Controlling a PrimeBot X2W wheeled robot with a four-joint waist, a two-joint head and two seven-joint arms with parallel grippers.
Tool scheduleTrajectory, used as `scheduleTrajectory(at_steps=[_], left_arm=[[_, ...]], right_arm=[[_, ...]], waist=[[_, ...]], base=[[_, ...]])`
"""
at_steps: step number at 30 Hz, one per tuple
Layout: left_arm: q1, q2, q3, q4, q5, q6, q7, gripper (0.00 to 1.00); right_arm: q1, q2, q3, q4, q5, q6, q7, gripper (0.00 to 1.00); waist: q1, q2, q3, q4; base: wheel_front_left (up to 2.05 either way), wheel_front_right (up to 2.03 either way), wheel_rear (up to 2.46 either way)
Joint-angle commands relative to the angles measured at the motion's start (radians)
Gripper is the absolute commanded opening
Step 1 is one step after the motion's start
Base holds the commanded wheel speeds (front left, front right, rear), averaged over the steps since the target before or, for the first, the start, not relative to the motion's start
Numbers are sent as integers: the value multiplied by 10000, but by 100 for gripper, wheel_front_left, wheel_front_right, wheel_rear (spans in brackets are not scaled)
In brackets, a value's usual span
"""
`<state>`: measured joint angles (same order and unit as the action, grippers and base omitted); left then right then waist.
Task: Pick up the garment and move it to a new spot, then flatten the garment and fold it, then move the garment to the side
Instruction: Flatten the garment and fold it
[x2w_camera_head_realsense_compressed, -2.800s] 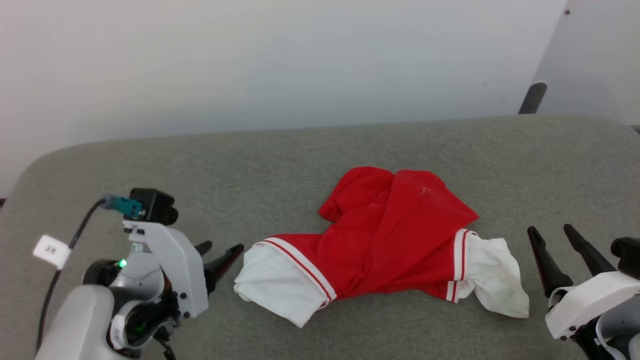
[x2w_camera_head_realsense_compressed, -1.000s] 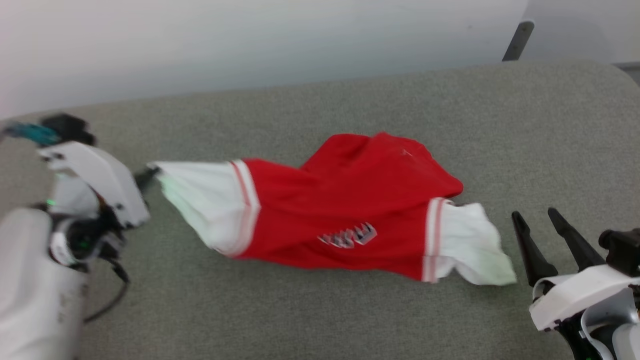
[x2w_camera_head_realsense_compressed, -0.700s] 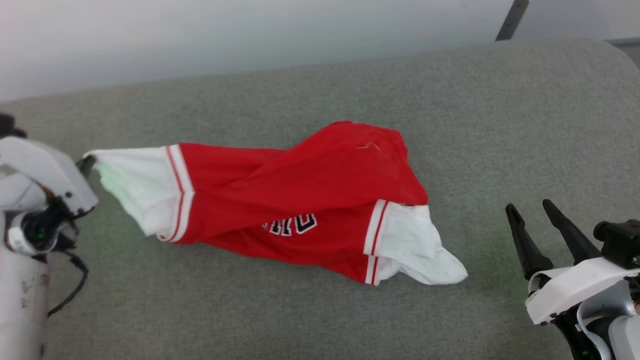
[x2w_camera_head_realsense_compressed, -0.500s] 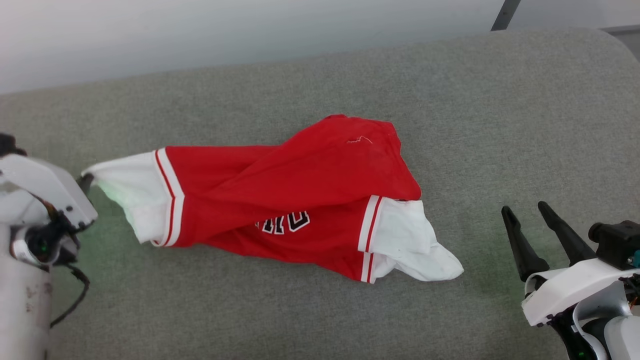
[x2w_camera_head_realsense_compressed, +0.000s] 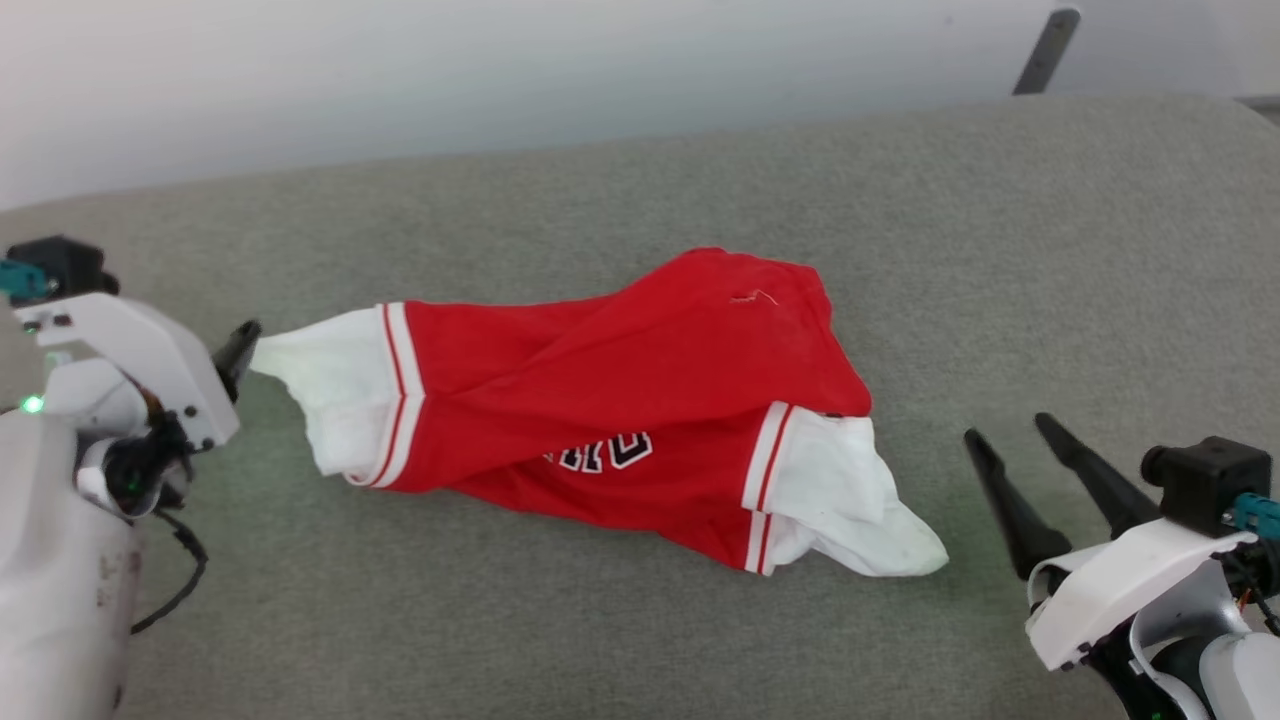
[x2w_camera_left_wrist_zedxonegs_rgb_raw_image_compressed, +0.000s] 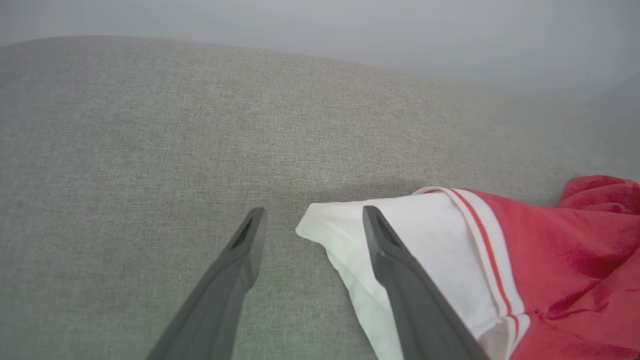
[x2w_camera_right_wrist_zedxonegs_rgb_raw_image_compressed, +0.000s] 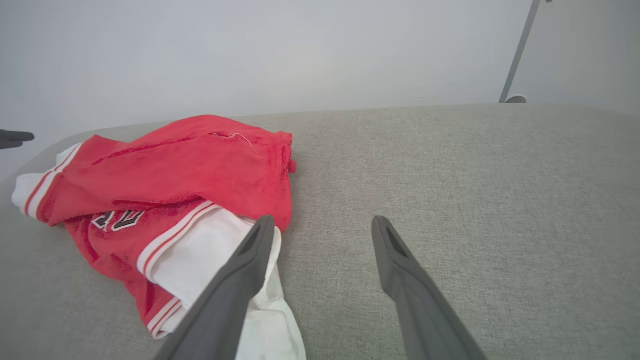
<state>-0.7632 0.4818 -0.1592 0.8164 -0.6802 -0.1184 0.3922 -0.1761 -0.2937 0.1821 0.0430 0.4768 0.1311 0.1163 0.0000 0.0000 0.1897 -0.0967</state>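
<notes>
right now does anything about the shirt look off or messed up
The garment lies twisted and bunched on the grey surface, not flat: red fabric folds over the lettering, hiding part of it. A small white thread or snag shows near its far edge.

The garment (x2w_camera_head_realsense_compressed: 620, 400) lies bunched in the middle of the table (x2w_camera_head_realsense_compressed: 600, 620), stretched from left to right with a sleeve at each end. The left gripper (x2w_camera_left_wrist_zedxonegs_rgb_raw_image_compressed: 313, 215) is at the left sleeve (x2w_camera_head_realsense_compressed: 330, 400), whose tip lies between its fingers. The right gripper (x2w_camera_head_realsense_compressed: 1007, 430) is near the right sleeve (x2w_camera_head_realsense_compressed: 850, 500), apart from it. A wall (x2w_camera_head_realsense_compressed: 500, 80) stands behind the table, with a pole (x2w_camera_head_realsense_compressed: 1045, 50) at the far right.
</notes>
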Motion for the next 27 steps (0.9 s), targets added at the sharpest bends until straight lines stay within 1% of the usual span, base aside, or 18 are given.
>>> scheduleTrajectory(at_steps=[1,4,7,13,16,19,24,26,27], left_arm=[[84,-3,-47,-167,21,-53,-128,100],[416,-46,-193,-729,-23,-77,-397,100],[863,12,-319,-1571,39,-99,-849,100],[2292,103,-135,-3711,166,-40,-2300,100],[3174,210,82,-4734,336,192,-3137,100],[4077,211,285,-5555,497,470,-3884,100],[5305,-17,742,-6467,548,932,-5056,100],[5675,-168,878,-6764,545,1073,-5480,100],[5850,-215,950,-6896,559,1148,-5661,100]], right_arm=[[121,-88,102,-93,76,-7,109,100],[274,-191,389,-273,327,-7,638,100],[385,-328,617,-428,527,-7,1346,100],[503,-521,820,-626,637,-7,2697,100],[441,-684,795,-471,308,-7,3287,100],[271,-613,759,-257,233,-7,3742,100],[-56,-680,1002,268,101,-7,4430,100],[-257,-820,1182,547,-159,-7,4613,100],[-343,-770,1286,691,-152,-7,4695,100]], waist=[[0,0,-195,203],[0,0,-354,385],[0,0,-481,550],[0,0,-558,868],[0,0,-511,1011],[0,0,-455,1148],[0,0,-374,1355],[0,0,-353,1442],[0,0,-343,1465]], base=[[0,0,0],[0,0,0],[0,0,0],[0,0,0],[0,0,0],[0,0,0],[0,0,0],[0,0,0],[0,0,0]])
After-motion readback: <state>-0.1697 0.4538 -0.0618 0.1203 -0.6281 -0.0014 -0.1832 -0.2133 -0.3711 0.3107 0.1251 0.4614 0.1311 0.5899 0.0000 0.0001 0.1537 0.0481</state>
